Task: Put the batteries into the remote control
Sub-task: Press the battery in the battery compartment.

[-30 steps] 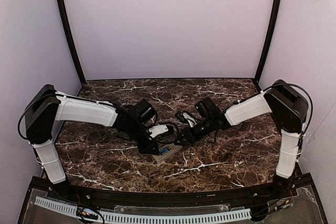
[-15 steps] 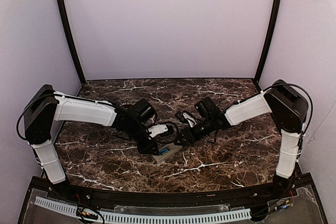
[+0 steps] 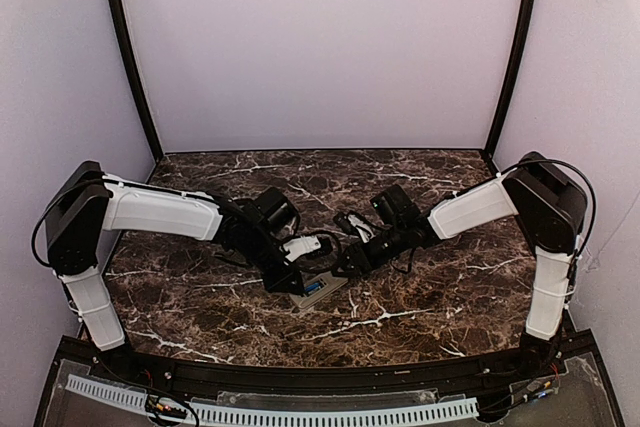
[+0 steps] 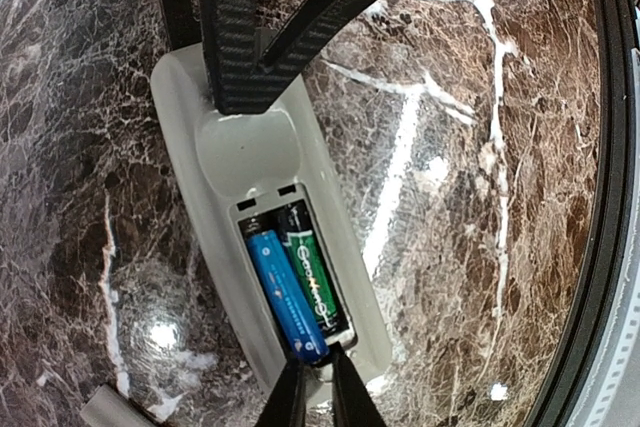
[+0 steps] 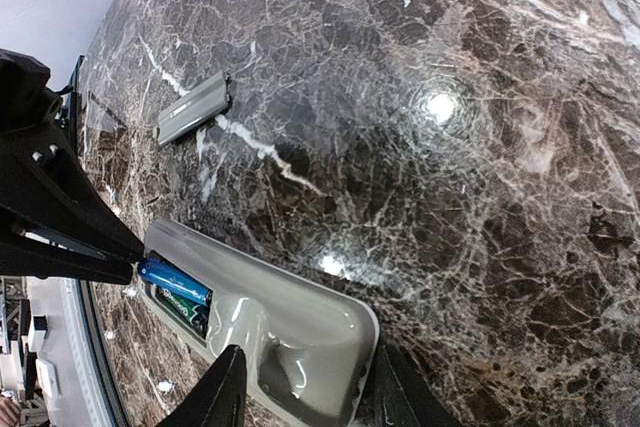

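Remote control (image 3: 325, 290): lies grey back up on the marble table (image 3: 200, 317), mid-width and toward the near edge, between the two arms; I see its battery recess uncovered.
Blue battery (image 4: 285, 292): in the recess, lengthwise; a green-labelled battery (image 4: 312, 272) sits right beside it, touching.
Left gripper (image 4: 312, 379): jaws pinched almost together, grasping nothing; tips at the blue battery's end.
Right gripper (image 5: 308, 379): jaws clamped across the remote control's other end, one finger on each long side.
Grey cover piece (image 5: 193, 109): flat on the marble, well apart from the remote control.
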{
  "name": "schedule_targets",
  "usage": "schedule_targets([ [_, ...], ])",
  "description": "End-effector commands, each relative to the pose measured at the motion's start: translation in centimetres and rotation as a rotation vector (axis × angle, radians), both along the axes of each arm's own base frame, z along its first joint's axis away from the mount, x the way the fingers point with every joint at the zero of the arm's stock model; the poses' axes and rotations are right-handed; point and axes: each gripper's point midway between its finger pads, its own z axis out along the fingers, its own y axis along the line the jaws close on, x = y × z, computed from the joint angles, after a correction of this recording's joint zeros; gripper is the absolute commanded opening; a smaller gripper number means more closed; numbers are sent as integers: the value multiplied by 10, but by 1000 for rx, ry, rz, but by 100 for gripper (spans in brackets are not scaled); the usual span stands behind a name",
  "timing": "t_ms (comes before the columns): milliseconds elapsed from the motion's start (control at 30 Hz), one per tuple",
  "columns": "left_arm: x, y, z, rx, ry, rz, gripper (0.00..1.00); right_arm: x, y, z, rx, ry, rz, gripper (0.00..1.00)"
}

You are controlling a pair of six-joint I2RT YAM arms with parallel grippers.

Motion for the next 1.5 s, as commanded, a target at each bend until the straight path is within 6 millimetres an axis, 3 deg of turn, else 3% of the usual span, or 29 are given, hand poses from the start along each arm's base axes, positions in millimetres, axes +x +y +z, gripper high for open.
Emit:
schedule_targets([
  [0,3,-8,8,-28,-4,0,10,-20,-23,-46,-154,98,-19,43],
  [1467,-4,-3,-4,-6,28,1,10,-21,-25,-49,-160,98,-24,42],
])
